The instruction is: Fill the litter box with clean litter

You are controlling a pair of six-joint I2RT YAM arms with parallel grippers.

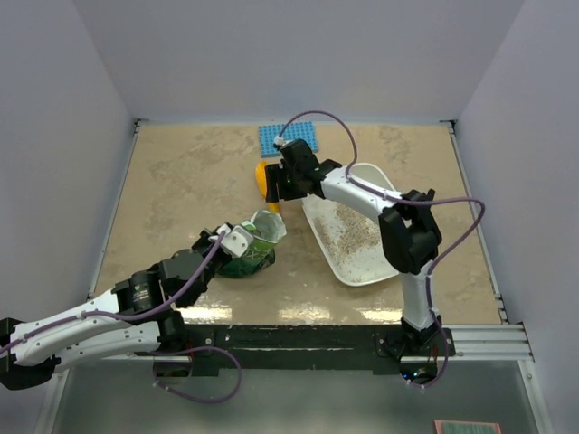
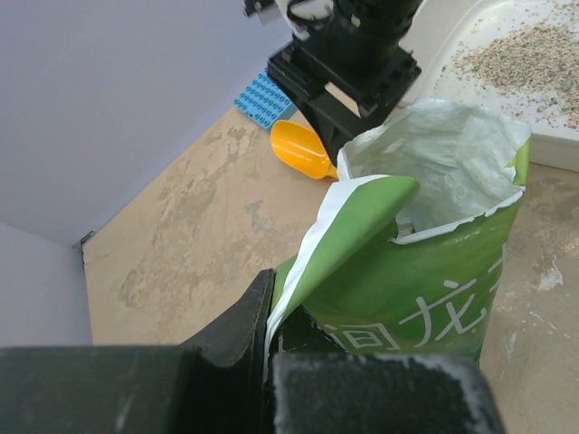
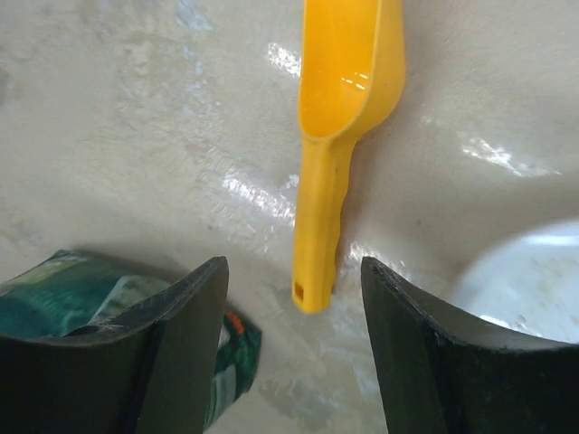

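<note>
Right wrist: right pincer [image 3: 291, 276] wide above scoop [image 3: 348, 81]; left pincer [image 1: 240, 246] tight on bag [image 2: 425, 298] edge.

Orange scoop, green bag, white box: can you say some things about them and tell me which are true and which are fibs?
1. The orange scoop lies on the table. True.
2. The litter box is empty. False: clean litter is spread inside it.
3. The left gripper holds the green bag. True.
4. The right gripper is shut on the scoop. False: its jaws stand open, one on each side of the scoop's handle.
</note>
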